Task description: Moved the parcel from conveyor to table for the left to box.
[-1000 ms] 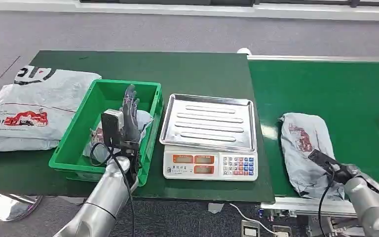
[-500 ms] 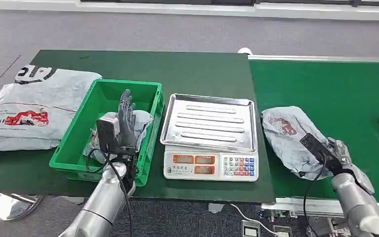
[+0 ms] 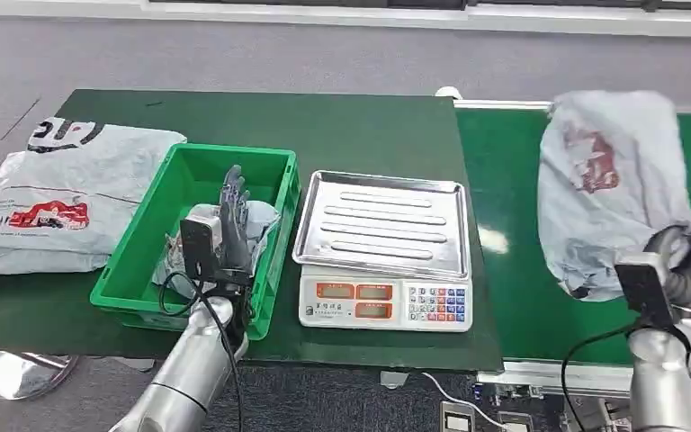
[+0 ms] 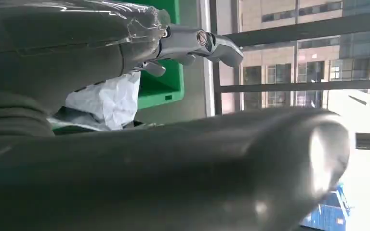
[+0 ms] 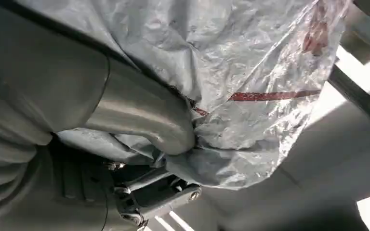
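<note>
Grey parcel (image 3: 610,184) in right robot hand (image 3: 688,256)

- Sitting on the table (image 3: 360,126): crate (image 3: 157,261) left of the scale (image 3: 382,252), a stack of flat bags (image 3: 54,198) further left.
- Running along the table's right side: conveyor (image 3: 513,225).
- Hanging above the conveyor: parcel (image 3: 607,180).

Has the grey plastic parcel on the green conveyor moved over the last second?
Yes. The grey plastic parcel has been lifted off the green conveyor belt by the right robot hand, rising up and away from the silver weighing scale.
</note>
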`<action>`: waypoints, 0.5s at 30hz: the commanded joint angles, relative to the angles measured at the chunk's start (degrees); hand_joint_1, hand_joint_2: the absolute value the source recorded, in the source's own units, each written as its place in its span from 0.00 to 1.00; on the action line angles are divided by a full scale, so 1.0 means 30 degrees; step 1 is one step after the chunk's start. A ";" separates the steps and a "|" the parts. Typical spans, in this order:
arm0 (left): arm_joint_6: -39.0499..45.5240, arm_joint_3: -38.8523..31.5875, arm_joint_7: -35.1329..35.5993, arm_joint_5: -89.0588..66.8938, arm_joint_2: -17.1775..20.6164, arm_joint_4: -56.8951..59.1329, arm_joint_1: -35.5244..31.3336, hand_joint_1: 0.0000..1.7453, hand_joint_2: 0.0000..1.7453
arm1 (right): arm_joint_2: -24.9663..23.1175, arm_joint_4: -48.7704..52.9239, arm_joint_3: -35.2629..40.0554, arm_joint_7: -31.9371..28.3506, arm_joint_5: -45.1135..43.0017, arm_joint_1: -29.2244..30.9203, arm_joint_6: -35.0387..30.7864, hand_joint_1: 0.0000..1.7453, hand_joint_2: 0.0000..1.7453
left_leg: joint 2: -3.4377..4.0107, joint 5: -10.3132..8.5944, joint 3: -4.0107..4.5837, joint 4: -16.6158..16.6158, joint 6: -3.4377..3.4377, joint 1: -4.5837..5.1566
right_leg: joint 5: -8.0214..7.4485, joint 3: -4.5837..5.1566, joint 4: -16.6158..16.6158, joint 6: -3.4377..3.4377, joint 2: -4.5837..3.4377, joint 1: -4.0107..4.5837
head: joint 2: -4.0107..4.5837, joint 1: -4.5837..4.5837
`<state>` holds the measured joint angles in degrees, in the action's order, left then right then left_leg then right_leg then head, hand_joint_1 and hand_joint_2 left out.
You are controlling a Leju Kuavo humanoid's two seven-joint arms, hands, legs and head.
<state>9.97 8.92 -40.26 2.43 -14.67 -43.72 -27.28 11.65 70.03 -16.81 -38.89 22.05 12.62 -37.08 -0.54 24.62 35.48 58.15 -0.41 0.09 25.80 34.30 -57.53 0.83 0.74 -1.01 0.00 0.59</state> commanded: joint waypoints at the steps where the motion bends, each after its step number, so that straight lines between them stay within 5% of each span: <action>1: -0.0085 0.1010 0.0087 -0.0069 0.0320 0.0964 -0.1051 0.00 0.00 | -0.2017 0.7923 0.2768 0.0762 0.1847 -0.0736 0.0108 1.00 1.00 | 0.0137 0.0028 -0.0019 0.0004 -0.0021 0.0001 | -0.0010 0.0038 -0.0016 -0.0025 -0.0135 0.0000 | 0.0000 0.0000; 5: -0.0358 0.1018 0.0087 -0.0105 0.0455 0.0574 -0.0750 0.00 0.00 | -0.1102 0.4299 0.5236 0.2784 0.5455 0.0911 0.1974 1.00 1.00 | 0.0195 0.0018 -0.0050 -0.0012 -0.0016 -0.0016 | -0.0026 0.0018 0.0015 -0.0023 -0.0185 0.0015 | 0.0000 0.0000; 7: -0.0434 0.1176 0.0087 -0.0358 0.0449 0.0621 -0.0746 0.00 0.00 | -0.0584 0.0127 0.7447 0.5163 0.7989 0.3002 0.4832 1.00 1.00 | 0.0261 0.0017 -0.0073 -0.0026 -0.0012 -0.0015 | -0.0050 0.0003 0.0029 -0.0023 -0.0254 0.0014 | 0.0000 0.0000; 11: -0.0434 0.1176 0.0087 -0.0358 0.0449 0.0621 -0.0746 0.00 0.00 | -0.0584 0.0127 0.7447 0.5163 0.7989 0.3002 0.4832 1.00 1.00 | 0.0224 -0.0007 -0.0073 -0.0022 -0.0008 -0.0014 | -0.0079 -0.0004 0.0024 -0.0028 -0.0209 0.0013 | 0.0000 0.0000; 12: -0.0353 0.1357 0.0087 -0.0457 0.0470 0.0696 -0.0835 0.00 1.00 | -0.0574 -0.1981 0.8337 0.5497 0.8351 0.4093 0.5653 1.00 1.00 | 0.0247 -0.0010 -0.0086 -0.0026 -0.0009 -0.0016 | -0.0096 -0.0007 0.0032 -0.0030 -0.0245 0.0015 | 0.0000 0.0000; 15: -0.0168 0.1614 0.0087 -0.0534 0.0551 0.0923 -0.0900 0.00 1.00 | -0.0396 -0.5864 0.9851 0.8047 0.6906 0.5815 1.2355 1.00 1.00 | 0.0202 -0.0039 -0.0061 -0.0031 0.0030 -0.0019 | -0.0105 -0.0020 0.0051 -0.0032 -0.0182 0.0021 | 0.0000 0.0000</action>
<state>8.92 9.62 -40.26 1.16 -15.19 -43.91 -27.88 8.72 78.74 -0.21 -23.00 46.49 16.93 -21.56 -0.33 24.42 35.53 58.14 -0.29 0.10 25.58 34.36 -57.54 0.80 0.61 -1.01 0.00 0.59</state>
